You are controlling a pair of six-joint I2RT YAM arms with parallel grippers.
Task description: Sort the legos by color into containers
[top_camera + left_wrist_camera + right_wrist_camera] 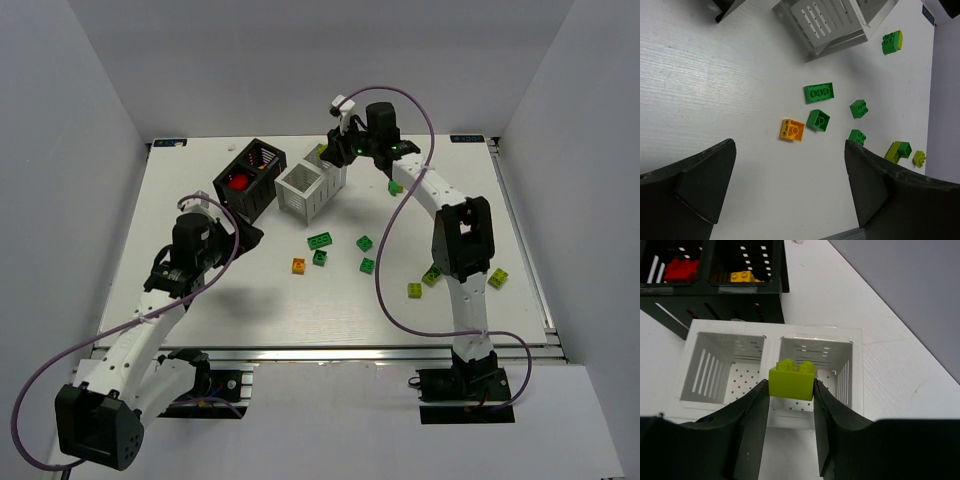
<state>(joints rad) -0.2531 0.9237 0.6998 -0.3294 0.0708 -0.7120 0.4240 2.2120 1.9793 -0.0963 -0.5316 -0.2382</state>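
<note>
Over the white rack [772, 326], the right hand [790, 386] is clamped on a yellow-green brick [792, 382], fingers pressing its two smooth flat sides with the studs up. From the wrist view it hangs in front of the right-hand compartment, about at the near rim. I can't tell if it's properly over the opening or a bit short of it.

That's my main worry. If the hand lets go short, I'd guess the brick clips the rim or the divider and skips out onto the desk [250, 300]. It's hard, glossy plastic with square corners, so it'll bounce rather than settle. The rack looks like thin, light plastic with slatted walls and a floor dotted with holes, so a finger bumping it on the way down could easily shove it. Both white compartments look empty, so color mix-ups aren't an issue yet.

Next door, the black rack [740, 305] has the same slatted build, with a red brick [680, 270] in one compartment and an orange-yellow one [742, 276] in the other.

The left hand [790, 155] is spread wide with nothing in it, hovering to the left of the loose bricks: several green ones [818, 93] and an orange one [791, 130] lying close together on the matte white desk. There are gaps between them, but a grab there might still knock a neighbor.
</note>
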